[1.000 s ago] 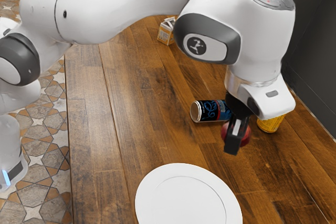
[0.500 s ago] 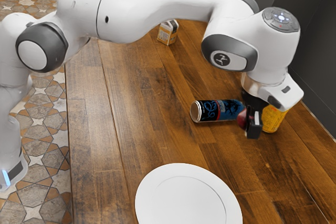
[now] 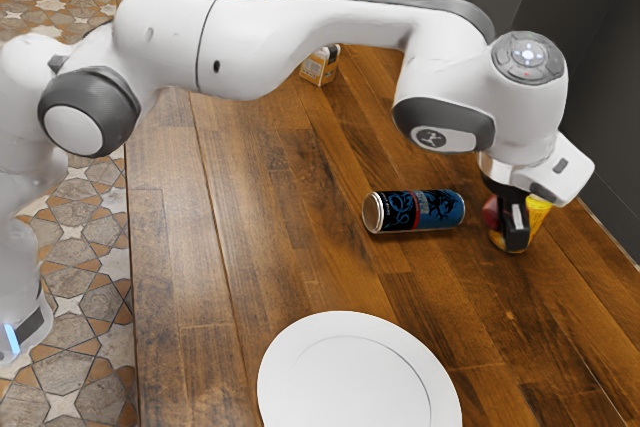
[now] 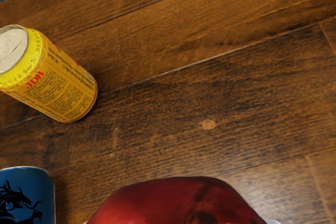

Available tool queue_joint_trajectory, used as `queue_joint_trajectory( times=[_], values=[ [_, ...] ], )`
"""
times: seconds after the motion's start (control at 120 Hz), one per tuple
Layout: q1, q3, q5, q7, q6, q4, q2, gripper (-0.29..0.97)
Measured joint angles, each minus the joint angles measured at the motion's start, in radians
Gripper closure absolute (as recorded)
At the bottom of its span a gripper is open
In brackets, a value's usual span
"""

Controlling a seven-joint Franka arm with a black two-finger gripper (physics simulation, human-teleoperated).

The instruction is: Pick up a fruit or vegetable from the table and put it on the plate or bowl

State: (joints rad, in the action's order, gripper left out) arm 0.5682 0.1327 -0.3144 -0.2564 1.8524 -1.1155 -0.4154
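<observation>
Your fingers [image 3: 515, 230] pinch the red apple [image 3: 488, 211], apparently lifted off the tabletop [image 3: 300, 227] between the yellow can [image 3: 540, 210] and the lying blue can [image 3: 412, 211], ready for carrying to the white plate [image 3: 300, 387].

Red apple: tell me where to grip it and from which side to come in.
Take the red apple across its widest middle, coming down from above. It is round, so opposite sides there likely hold steadiest, and the upright yellow can and the blue can on its side crowd a sideways approach.
</observation>
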Motion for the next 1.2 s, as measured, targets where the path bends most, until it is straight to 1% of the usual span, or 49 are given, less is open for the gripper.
queue_joint_trajectory(
  times=[0.033,0.058,0.083,0.142,0.167,0.208,0.25,0.275,0.308,0.325,0.342,0.442,0.492,0.517,0.533,0.55,0.567,0.592,0.608,0.633,0.667,0.717,0.733,0.75,0.775,0.825,0.867,0.883,0.917,0.942,0.967,0.983,1.05,1.117,1.2],
  values=[
    [-0.185,-0.233,-0.034,-0.003,0.001,-0.002,0.000,0.48],
    [-0.287,-0.365,-0.062,-0.005,-0.001,-0.004,-0.001,0.48],
    [-0.350,-0.448,-0.085,-0.007,-0.005,-0.005,-0.001,0.47],
    [-0.446,-0.567,-0.122,-0.011,-0.015,-0.006,0.000,0.47],
    [-0.526,-0.661,-0.137,-0.013,-0.019,-0.020,0.000,0.47],
    [-0.735,-0.904,-0.180,-0.018,-0.025,-0.089,0.002,0.47],
    [-0.935,-1.122,-0.220,-0.025,-0.029,-0.166,0.008,0.48],
    [-1.073,-1.262,-0.239,-0.030,-0.031,-0.226,0.012,0.48],
    [-1.222,-1.411,-0.259,-0.039,-0.034,-0.297,0.020,0.48],
    [-1.262,-1.453,-0.268,-0.043,-0.036,-0.318,0.023,0.48],
    [-1.284,-1.475,-0.276,-0.047,-0.038,-0.331,0.024,0.48],
    [-1.327,-1.514,-0.307,-0.067,-0.034,-0.373,0.024,0.47],
    [-1.426,-1.615,-0.316,-0.076,-0.008,-0.437,0.030,0.47],
    [-1.457,-1.648,-0.318,-0.081,0.003,-0.457,0.034,0.47],
    [-1.449,-1.643,-0.320,-0.084,0.009,-0.462,0.035,0.47],
    [-1.417,-1.612,-0.322,-0.087,0.013,-0.453,0.036,0.47],
    [-1.358,-1.554,-0.323,-0.089,0.015,-0.426,0.032,0.47],
    [-1.219,-1.419,-0.322,-0.092,0.008,-0.353,0.020,0.46],
    [-1.142,-1.344,-0.318,-0.094,0.002,-0.309,0.015,0.47],
    [-1.062,-1.267,-0.313,-0.096,-0.006,-0.264,0.009,0.47],
    [-0.998,-1.207,-0.309,-0.099,-0.014,-0.229,0.003,0.47],
    [-0.948,-1.163,-0.304,-0.104,-0.025,-0.203,0.000,0.47],
    [-0.899,-1.117,-0.303,-0.105,-0.029,-0.193,0.000,0.47],
    [-0.819,-1.032,-0.298,-0.106,-0.032,-0.170,0.001,0.47],
    [-0.672,-0.861,-0.275,-0.105,-0.037,-0.124,0.002,0.47],
    [-0.330,-0.408,-0.171,-0.098,-0.042,-0.070,-0.001,0.47],
    [-0.078,-0.069,-0.074,-0.090,-0.041,-0.052,-0.009,0.47],
    [0.010,0.052,-0.034,-0.085,-0.039,-0.048,-0.018,0.47],
    [0.144,0.245,0.048,-0.074,-0.032,-0.044,-0.042,0.47],
    [0.201,0.334,0.105,-0.064,-0.027,-0.043,-0.063,0.47],
    [0.238,0.384,0.151,-0.055,-0.018,-0.042,-0.077,0.47],
    [0.254,0.400,0.177,-0.049,-0.011,-0.041,-0.084,0.46],
    [0.288,0.379,0.253,-0.027,0.036,-0.041,-0.097,0.47],
    [0.304,0.349,0.297,-0.012,0.072,-0.051,-0.101,0.47],
    [0.309,0.325,0.325,-0.001,0.094,-0.102,-0.101,0.47]
  ],
)
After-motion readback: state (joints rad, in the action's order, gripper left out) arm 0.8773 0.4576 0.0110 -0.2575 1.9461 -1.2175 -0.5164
